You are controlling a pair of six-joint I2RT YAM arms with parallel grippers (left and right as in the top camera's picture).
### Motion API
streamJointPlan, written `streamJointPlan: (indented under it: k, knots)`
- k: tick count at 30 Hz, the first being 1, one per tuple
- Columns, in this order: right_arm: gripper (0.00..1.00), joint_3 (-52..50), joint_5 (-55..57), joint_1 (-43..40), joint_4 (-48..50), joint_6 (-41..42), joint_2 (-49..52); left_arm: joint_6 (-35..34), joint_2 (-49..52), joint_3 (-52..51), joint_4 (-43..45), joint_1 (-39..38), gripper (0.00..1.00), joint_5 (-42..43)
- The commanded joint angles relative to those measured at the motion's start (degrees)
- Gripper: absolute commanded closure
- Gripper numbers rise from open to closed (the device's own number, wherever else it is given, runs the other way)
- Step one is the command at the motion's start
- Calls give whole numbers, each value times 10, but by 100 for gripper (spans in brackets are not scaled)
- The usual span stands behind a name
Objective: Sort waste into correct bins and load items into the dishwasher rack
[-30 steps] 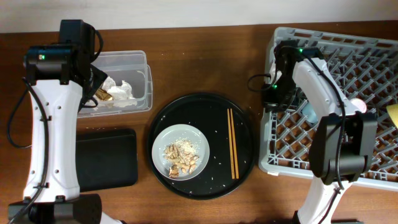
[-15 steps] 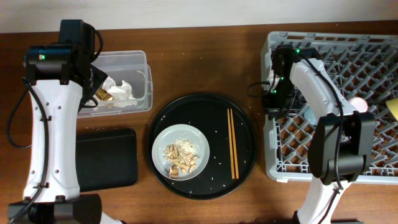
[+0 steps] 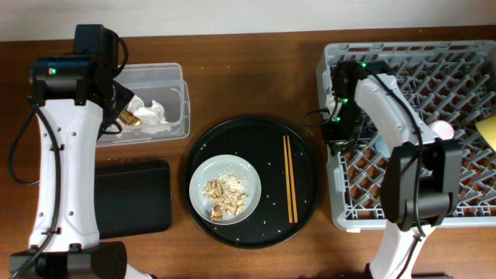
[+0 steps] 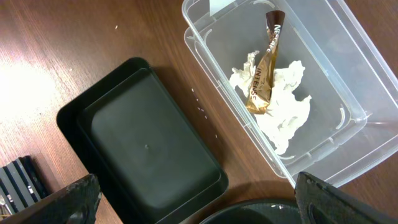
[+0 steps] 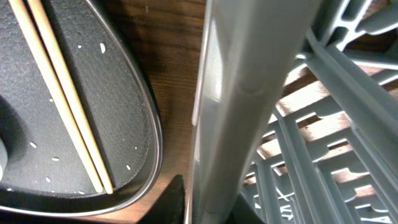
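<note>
My right gripper straddles the left wall of the grey dishwasher rack, one finger on each side of the wall, starting to open. A pink cup, a light blue cup and a yellow bowl sit in the rack. Brown chopsticks lie on the round black tray beside a pale grey bowl holding food scraps. The clear tub holds white tissue and a brown stick scrap. My left gripper hangs open and empty above the tub's near edge.
The shallow black rectangular tray lies in front of the clear tub, to the left of the round tray. Rice grains dot the round tray. The rack's left wall stands close to the round tray's right rim.
The dishwasher rack has slid left and squared up with the table, drawn along by my right gripper on its wall. The left arm has not moved.
</note>
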Motion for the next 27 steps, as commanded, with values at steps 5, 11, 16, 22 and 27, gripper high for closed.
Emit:
streamJointPlan:
  k: [5,11,16,22,27]
  knots:
    - [62,2,-19,17,-17,12,-82,-3,-9,4,-1,0,1,-8]
    - [59,2,-26,18,-28,59,-170,-3,-9,4,-1,0,1,-8]
    - [2,2,-191,42,-10,48,-245,-3,-9,4,-1,0,1,-8]
    - [29,-7,-198,81,30,53,-245,-3,-9,4,-1,0,1,-8]
    - [32,-64,-33,133,78,182,-245,-3,-9,4,-1,0,1,-8]
